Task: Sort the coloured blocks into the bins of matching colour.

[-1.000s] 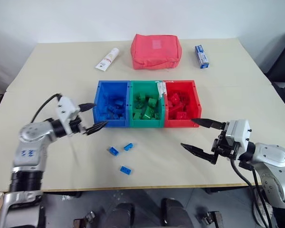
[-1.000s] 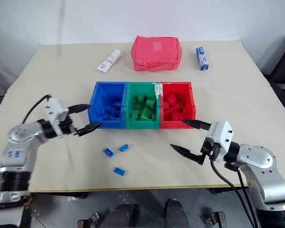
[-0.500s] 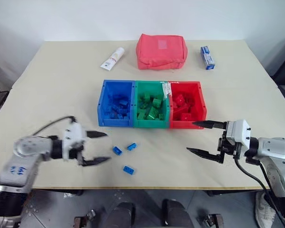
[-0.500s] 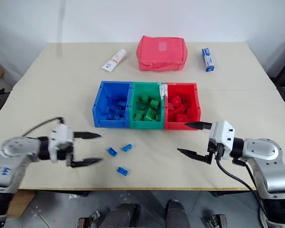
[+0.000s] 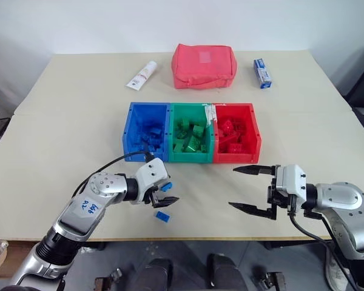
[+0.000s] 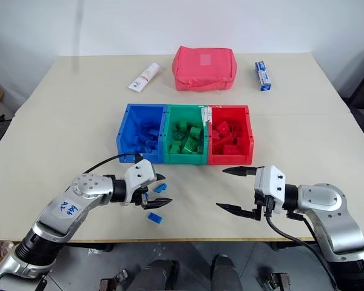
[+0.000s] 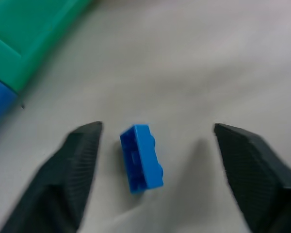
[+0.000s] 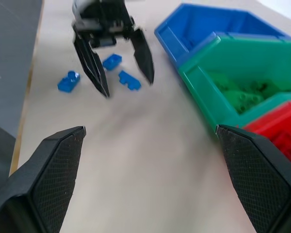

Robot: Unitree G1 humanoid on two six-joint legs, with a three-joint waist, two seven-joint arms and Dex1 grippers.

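Three small blue blocks lie on the table in front of the bins. One blue block (image 7: 141,158) lies between the fingers of my left gripper (image 5: 165,191), which is open around it without touching it. Another block (image 5: 162,215) lies nearer the table's front edge. The right wrist view shows the third block (image 8: 112,61) behind the left gripper. The blue bin (image 5: 136,153), green bin (image 5: 191,159) and red bin (image 5: 236,159) stand joined in a row, each holding bricks of its own colour. My right gripper (image 5: 232,187) hovers open and empty in front of the red bin.
A red fabric pouch (image 5: 204,65), a white tube (image 5: 141,75) and a small blue-and-white box (image 5: 261,73) lie at the back of the table. The table's front edge runs just below both grippers.
My left gripper has swung right and down from beside the blue bin to the loose blocks, and its fingers have narrowed around one. The right gripper has moved a little toward the table's front edge.
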